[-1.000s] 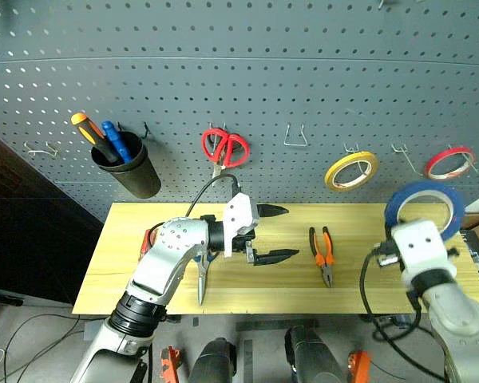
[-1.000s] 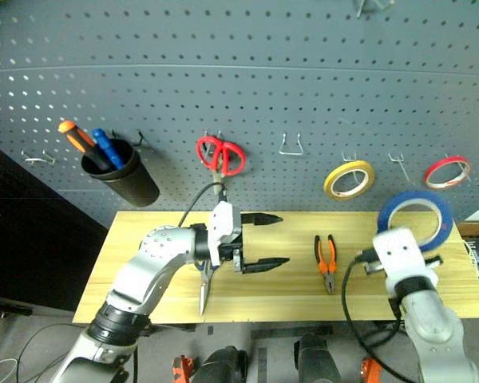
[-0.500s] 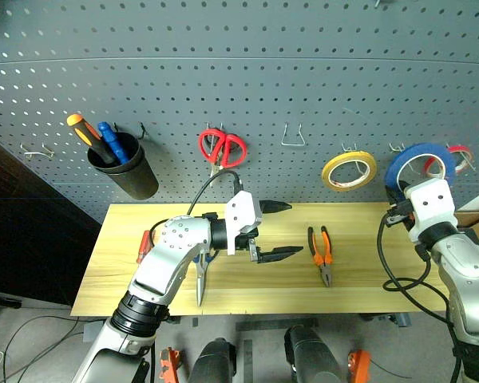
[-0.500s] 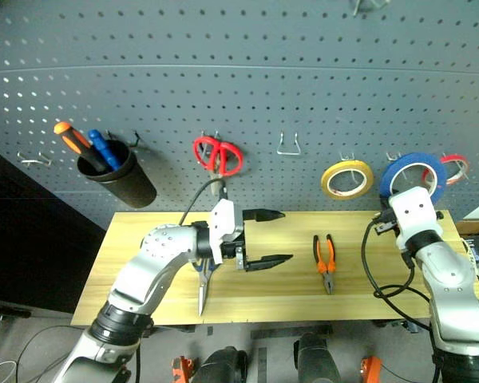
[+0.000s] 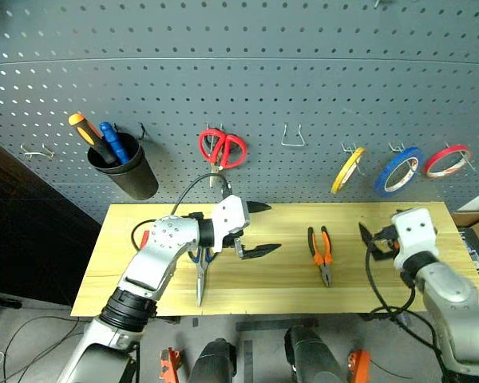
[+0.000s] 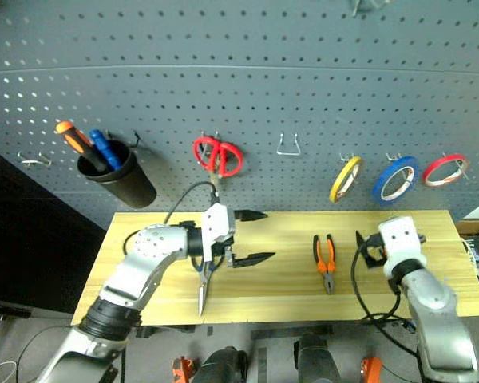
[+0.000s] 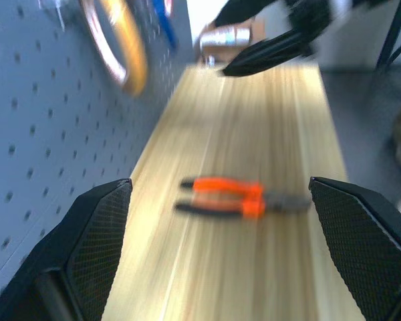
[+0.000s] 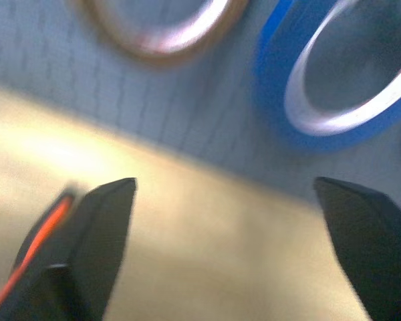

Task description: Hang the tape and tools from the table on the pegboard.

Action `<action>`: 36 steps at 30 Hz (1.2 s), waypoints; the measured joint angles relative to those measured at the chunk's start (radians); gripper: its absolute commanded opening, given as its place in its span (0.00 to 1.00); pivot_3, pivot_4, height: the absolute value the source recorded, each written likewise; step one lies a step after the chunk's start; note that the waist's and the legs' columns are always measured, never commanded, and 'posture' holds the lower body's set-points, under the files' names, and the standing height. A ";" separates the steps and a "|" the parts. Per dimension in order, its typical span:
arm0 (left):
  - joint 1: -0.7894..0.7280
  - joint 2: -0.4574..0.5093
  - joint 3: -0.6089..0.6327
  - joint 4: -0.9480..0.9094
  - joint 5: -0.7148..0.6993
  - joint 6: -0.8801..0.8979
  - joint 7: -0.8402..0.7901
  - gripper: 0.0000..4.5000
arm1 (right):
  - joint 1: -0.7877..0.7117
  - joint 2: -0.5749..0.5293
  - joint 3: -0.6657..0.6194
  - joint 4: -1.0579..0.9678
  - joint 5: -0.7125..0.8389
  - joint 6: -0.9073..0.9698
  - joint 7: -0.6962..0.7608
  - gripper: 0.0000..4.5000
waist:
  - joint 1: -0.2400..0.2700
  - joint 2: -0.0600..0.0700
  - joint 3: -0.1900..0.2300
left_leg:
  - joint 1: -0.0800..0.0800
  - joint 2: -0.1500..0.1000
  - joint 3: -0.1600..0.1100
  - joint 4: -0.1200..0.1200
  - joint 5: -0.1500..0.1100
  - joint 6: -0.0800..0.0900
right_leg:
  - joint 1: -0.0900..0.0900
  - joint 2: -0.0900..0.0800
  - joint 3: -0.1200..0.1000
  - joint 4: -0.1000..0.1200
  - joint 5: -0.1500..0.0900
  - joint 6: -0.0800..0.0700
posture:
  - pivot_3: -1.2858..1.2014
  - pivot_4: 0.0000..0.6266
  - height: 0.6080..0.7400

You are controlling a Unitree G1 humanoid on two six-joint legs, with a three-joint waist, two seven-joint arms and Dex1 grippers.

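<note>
**A:** Where was the blue tape at that point?

**B:** On a hook of the pegboard, between the yellow roll and the red roll. The right gripper was moving well above the table, jaws spread, holding nothing and well apart from the tape.

**A:** So the tape step looked done?

**B:** I judged so. The tools were left. The pliers lay flat on the wood between the two arms. The blue-handled scissors lay under the left arm, blades pointing to the near edge. A bit of the red screwdriver peeked out just behind that arm.

**A:** And the left gripper?

**B:** Wide open and empty, hanging above the table and aimed toward the pliers, which sat squarely between its fingers in the left wrist view.

**A:** What would the next move need?

**B:** Probably a drop onto the pliers' handles, then a firm close. There was a free hook on the board above them, which looked a fair place to hang them.
</note>
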 measured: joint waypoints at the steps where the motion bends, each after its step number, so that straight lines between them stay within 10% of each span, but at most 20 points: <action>1: 0.000 0.018 0.000 0.021 0.010 -0.028 -0.013 1.00 | -0.015 0.038 0.025 -0.014 -0.008 0.087 -0.028 0.99 | -0.003 0.000 0.000 | 0.001 0.000 0.000 0.000 0.000 0.000 | 0.000 0.000 0.000 0.001 0.000 0.000 | 0.49 0.35 1.00; 9: -0.021 0.067 -0.004 0.128 0.053 -0.144 -0.094 1.00 | -0.293 0.237 0.058 0.182 0.040 0.490 -0.098 0.99 | -0.003 0.000 0.000 | 0.000 -0.001 0.001 0.000 0.001 -0.002 | -0.006 0.000 0.000 0.009 0.000 0.000 | 0.50 0.35 1.00; 29: -0.018 0.095 -0.001 0.146 0.071 -0.171 -0.102 1.00 | -0.452 0.271 0.132 0.635 0.039 0.334 -0.139 0.99 | -0.005 -0.002 -0.006 | -0.009 -0.002 0.002 0.002 0.002 -0.003 | -0.016 -0.003 -0.002 0.013 0.000 -0.001 | 0.51 0.33 1.00; 36: 0.006 0.082 0.006 0.146 0.063 -0.132 -0.088 1.00 | -0.445 0.232 0.144 0.647 0.048 0.349 -0.108 0.63 | -0.004 -0.005 -0.016 | -0.008 -0.002 0.002 0.002 0.002 -0.003 | -0.015 -0.003 -0.003 0.013 0.000 -0.001 | 0.51 0.32 1.00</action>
